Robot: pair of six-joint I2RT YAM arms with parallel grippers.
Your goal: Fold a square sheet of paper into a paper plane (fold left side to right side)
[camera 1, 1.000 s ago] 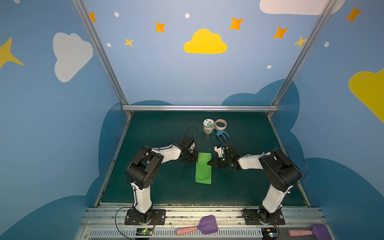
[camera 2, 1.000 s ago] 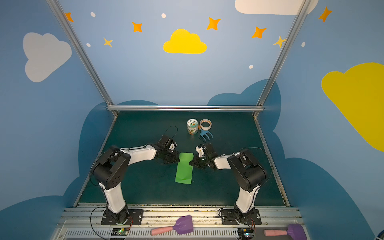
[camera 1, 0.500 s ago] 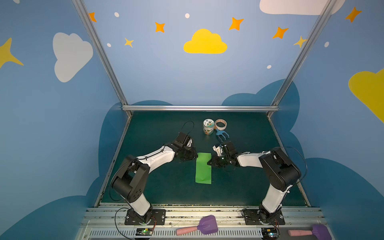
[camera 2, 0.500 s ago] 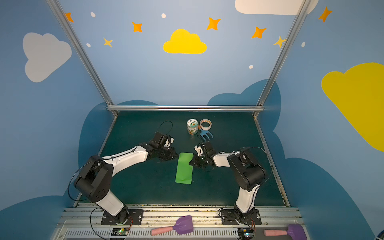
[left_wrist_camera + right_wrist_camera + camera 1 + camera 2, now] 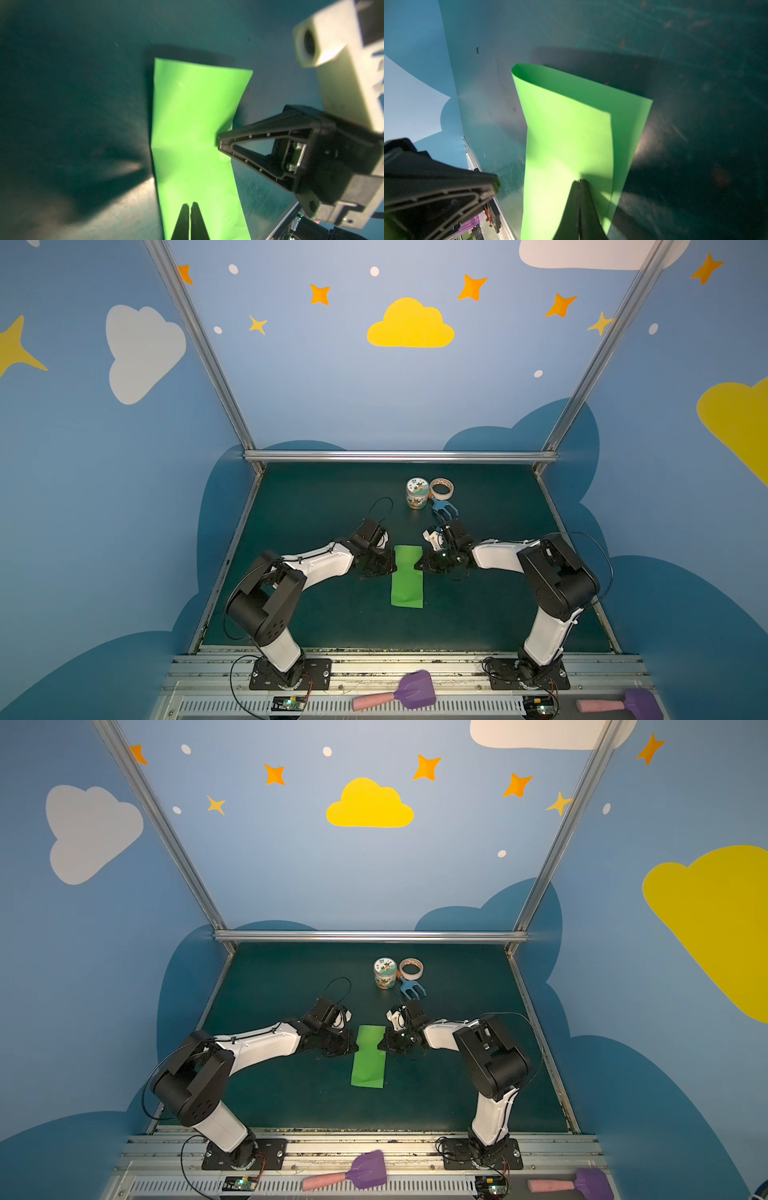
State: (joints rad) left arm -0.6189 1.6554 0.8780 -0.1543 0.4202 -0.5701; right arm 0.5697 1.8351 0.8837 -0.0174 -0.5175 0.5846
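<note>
The square sheet of paper lies near the middle of the dark green desk, doubled over into a narrow strip that runs from front to back. It sits right between the two arms. In the right wrist view the paper shows one long side as a soft, rounded fold, not pressed flat. Along the other long side the upper layer stops short of the lower one.

The left hand is clenched, its tips together over the strip's left edge. The right hand is clenched too, its tips set on the opposite edge. From here I cannot tell whether either has any paper pinched between its fingers.

At the back of the desk stands a small jar with a printed label and its lid on; what it holds I cannot make out. A roll of tape lies just beside it, and a little blue rake just in front.
</note>
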